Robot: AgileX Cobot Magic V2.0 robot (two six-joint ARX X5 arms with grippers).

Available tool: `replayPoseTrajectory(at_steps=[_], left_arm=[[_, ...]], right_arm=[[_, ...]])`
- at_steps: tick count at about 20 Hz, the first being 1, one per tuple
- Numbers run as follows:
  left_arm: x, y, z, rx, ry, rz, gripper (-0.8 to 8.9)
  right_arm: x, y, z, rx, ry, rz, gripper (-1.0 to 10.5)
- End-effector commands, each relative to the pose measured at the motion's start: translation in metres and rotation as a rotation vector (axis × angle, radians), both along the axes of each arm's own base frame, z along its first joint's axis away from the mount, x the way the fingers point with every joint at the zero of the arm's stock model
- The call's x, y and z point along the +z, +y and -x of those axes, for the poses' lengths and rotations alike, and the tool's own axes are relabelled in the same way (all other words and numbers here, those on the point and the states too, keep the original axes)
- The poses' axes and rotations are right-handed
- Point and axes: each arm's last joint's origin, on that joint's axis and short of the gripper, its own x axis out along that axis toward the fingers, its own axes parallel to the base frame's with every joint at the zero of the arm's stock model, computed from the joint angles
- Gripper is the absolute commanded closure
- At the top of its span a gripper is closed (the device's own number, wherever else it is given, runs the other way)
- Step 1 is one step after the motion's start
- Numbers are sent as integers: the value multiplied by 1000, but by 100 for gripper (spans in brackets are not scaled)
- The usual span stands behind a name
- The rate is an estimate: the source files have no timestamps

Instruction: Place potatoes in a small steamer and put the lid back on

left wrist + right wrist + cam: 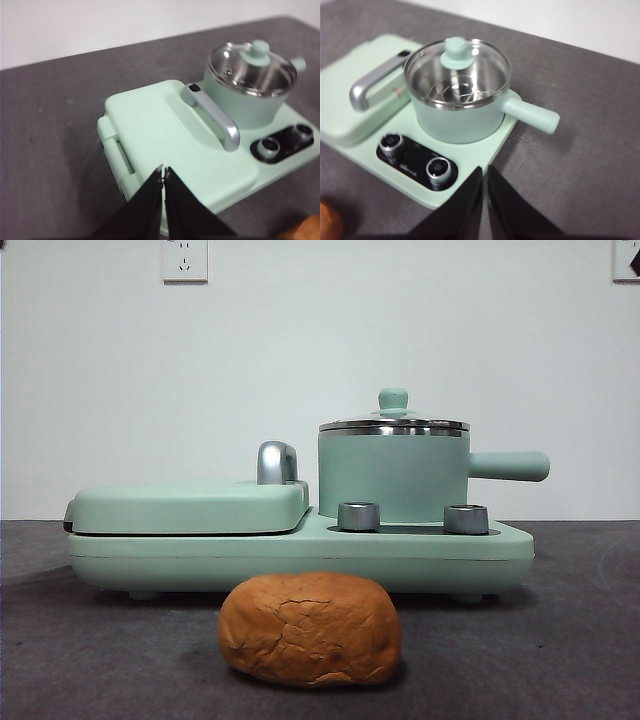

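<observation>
Two pincers hang above the appliance on my feeds, neither holding anything. My left pincer [163, 172] has its jaws pressed together, tips touching, and it hovers over the hinge side of the flat griddle cover [165, 135]. My right pincer [484, 172] also has its jaws together, with only a thin slit between them, and it hovers just off the right edge of the base by the two steel dials [417, 157].

From the front camera, the potato [310, 628] lies on the dark tabletop [560, 640], alone at 6 o'clock of the appliance and close to the lens, just in front of the mint-green base [420, 545] without touching it that I can see. Its cracked orange-brown skin faces me.

On the base, the small steamer [393, 478] stands upright toward 3 o'clock, its straight handle [510, 466] pointing out to 3 o'clock. The lid [393, 424] sits flat on the steel rim, knob up. Through the glass, in the right wrist camera, I see the lid [457, 72] covering a steel rack inside the pot; the steamer [460, 117] carries nothing else I can make out.

At 9 o'clock of the pot, the griddle cover lies closed, its curved silver handle [277, 462] rising beside the pot wall.
</observation>
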Motion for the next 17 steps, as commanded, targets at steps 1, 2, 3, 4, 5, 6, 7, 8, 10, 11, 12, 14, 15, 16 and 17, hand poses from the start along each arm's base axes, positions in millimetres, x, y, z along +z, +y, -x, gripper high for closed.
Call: replayPoseTrajectory(at_steps=[1,2,3,4,5,6,7,8,10,11,12,14,15,16,17], left_arm=[[5,-5,-7,-96,-77,-140,807],[3,-7,-10,-132,-90,-187,807],[2,-9,-12,-158,-99,-220,807],[1,-11,-13,-181,-107,-248,807],[0,-13,-15,-205,-114,-274,807],[-1,-14,-16,-217,-117,-285,807],[-1,-15,-16,-221,-117,-285,807],[-1,-15,-16,-225,-120,-283,804],[0,-16,-16,-227,-124,-277,738],[0,-16,-16,-227,-128,-276,667],[0,-16,-16,-227,-131,-276,591],[1,-16,-15,-227,-131,-274,499],[1,-16,-15,-226,-129,-269,493],[1,-17,-15,-223,-124,-260,493],[1,-17,-15,-221,-119,-251,493]], right_arm=[[8,4,-2,77,-77,111,933],[8,5,-3,97,-84,129,933],[7,6,-3,109,-86,142,933],[6,7,-3,123,-88,158,932],[5,8,-2,138,-89,183,932],[5,9,-2,143,-90,205,931],[4,9,-2,145,-90,227,930],[3,10,-1,143,-89,247,919],[2,10,-1,143,-87,268,845],[2,10,-1,142,-85,268,795],[2,10,-1,141,-84,269,754],[2,10,-1,138,-83,270,708],[2,10,-1,135,-83,271,705],[2,10,-1,132,-82,272,705],[2,10,-1,132,-82,272,705]])
